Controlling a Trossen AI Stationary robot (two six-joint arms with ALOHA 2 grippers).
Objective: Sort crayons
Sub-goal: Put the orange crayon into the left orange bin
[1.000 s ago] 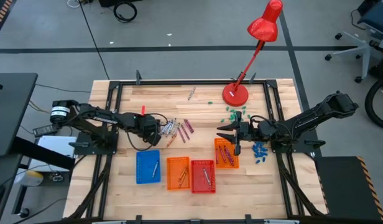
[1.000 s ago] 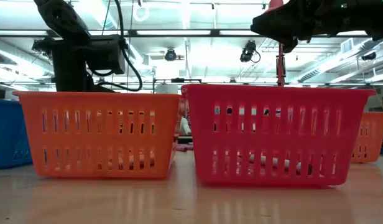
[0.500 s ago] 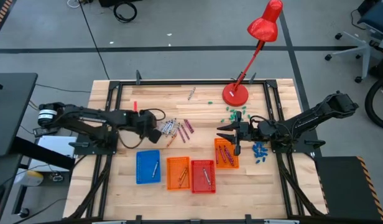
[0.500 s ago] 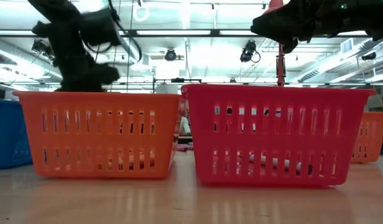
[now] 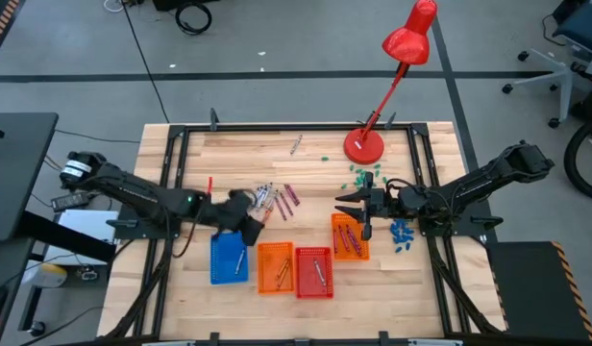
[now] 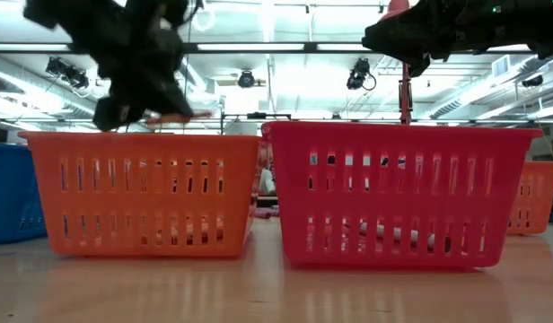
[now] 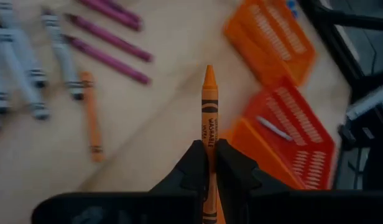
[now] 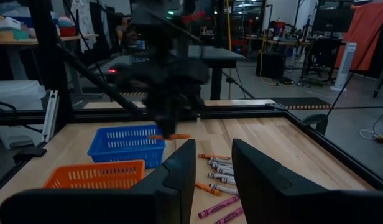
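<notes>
Task partly complete. Left tool (image 7: 206, 163) clamped on orange crayon (image 7: 209, 106), carried above worktop (image 5: 306, 163) near blue tray (image 5: 229, 258) and orange tray (image 5: 275, 266). Right tool (image 5: 359, 207) parked over second orange tray (image 5: 350, 236), fingers apart, empty. Some crayons already binned; loose crayons (image 5: 273, 199) remaining on worktop, unsorted.

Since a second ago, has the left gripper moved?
Yes. In the high view the left gripper, shut on an orange crayon, has swung from beside the loose crayon pile toward the blue tray and orange tray.
</notes>
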